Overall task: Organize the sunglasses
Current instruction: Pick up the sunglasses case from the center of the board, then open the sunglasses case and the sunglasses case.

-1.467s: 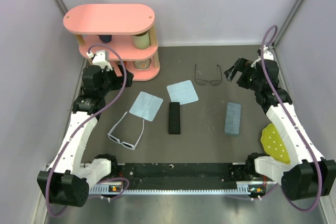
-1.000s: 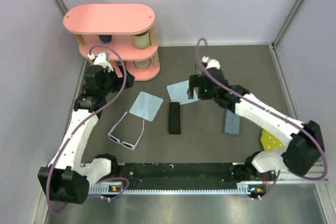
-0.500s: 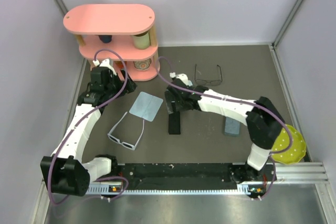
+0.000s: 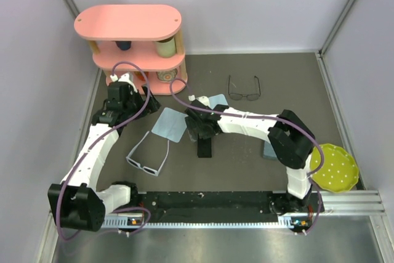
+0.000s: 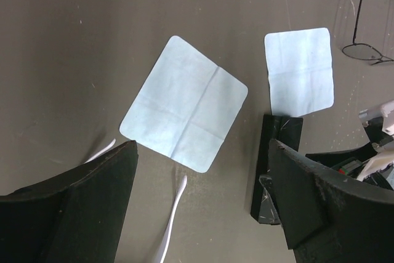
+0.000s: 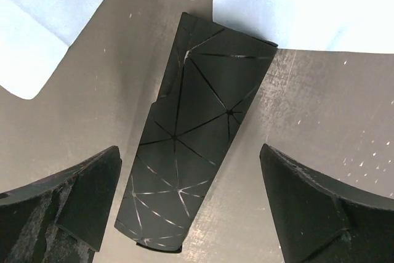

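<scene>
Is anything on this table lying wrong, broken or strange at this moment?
Nothing looks spilled or broken. The white sunglasses and the wire-framed sunglasses lie apart on the table, their side arms unfolded, not in any case. The black case shows thin crossing lines, probably a pattern, not cracks.

sunglasses: two pairs, one white-framed pair [image 4: 143, 165] and one wire-framed pair [image 4: 237, 96]. light blue cloths: two, near cloth [image 4: 169, 125] and far cloth [image 4: 219, 100]. cases: two, black case [image 4: 205, 146] and grey-blue case [image 4: 266, 150]. pink shelf [image 4: 129, 23]: one. yellow plate [image 4: 335, 167]: one.
</scene>
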Motion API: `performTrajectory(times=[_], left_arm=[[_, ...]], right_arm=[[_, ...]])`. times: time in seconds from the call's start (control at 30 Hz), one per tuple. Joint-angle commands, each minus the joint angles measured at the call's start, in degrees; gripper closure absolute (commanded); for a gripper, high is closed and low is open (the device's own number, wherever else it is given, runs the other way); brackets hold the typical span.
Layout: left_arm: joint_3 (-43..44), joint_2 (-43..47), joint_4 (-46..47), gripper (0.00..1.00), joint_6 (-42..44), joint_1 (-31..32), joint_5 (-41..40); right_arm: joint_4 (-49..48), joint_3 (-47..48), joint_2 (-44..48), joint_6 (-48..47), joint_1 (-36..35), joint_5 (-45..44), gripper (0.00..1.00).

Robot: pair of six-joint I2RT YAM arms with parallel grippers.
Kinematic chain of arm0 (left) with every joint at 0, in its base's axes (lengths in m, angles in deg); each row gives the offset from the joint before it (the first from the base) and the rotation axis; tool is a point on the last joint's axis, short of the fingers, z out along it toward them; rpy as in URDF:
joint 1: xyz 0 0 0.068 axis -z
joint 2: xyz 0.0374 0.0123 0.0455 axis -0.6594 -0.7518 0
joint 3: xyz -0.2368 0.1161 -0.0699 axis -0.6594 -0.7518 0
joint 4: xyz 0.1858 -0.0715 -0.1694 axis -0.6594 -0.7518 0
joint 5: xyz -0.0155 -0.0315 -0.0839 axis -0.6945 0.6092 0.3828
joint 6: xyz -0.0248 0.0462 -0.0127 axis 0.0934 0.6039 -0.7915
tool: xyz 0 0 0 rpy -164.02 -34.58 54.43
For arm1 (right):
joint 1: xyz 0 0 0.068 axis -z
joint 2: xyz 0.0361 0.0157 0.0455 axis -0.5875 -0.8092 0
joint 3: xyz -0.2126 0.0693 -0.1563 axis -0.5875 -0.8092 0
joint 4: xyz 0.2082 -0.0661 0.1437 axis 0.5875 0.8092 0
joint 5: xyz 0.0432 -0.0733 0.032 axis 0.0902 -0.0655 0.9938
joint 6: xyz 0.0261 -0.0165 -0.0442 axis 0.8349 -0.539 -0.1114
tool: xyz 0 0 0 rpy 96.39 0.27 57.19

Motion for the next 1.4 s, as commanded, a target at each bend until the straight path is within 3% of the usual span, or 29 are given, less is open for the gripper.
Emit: performTrajectory(times=[0.0,0.33,0.63,0.73,0.8,1.1,1.27,1.37], left_arm=[[-0.7,0.8,0.6,0.10,-0.8,0.0,0.6],[-1.0,-0.5,0.4,0.10,-0.5,0.0,1.4],[-2.0,-3.5,2.0,0.10,0.9,0.0,7.5],[-2.7,-4.9,3.6,0.10,0.5,0.0,12.5],[-3.9,-5.3,6.5,0.11,0.2,0.0,16.4],[-10.4,-4.5,20.1,0.10,-3.7,0.2,30.7],[-12.1,-3.5,27.3,0.09,-7.3,0.9,36.5],[-13.7,-2.8,36.2,0.09,-10.9,1.3,40.5]], right_arm=[[1.4,2.1,-1.8,2.0,-1.7,0.5,0.08],[5.1,4.2,-5.0,4.5,-3.0,-5.1,0.20],[4.2,1.5,-1.2,1.6,-3.0,-9.7,0.56],[3.0,0.9,-0.4,0.5,-3.0,-8.8,0.71],[1.6,0.3,0.4,-1.0,-2.9,-8.0,0.76],[-5.5,-5.5,11.7,-6.6,2.9,7.8,1.00],[-7.0,-5.6,17.2,-10.6,4.8,14.2,1.00],[-7.7,-4.8,19.7,-11.4,5.0,17.5,1.00]])
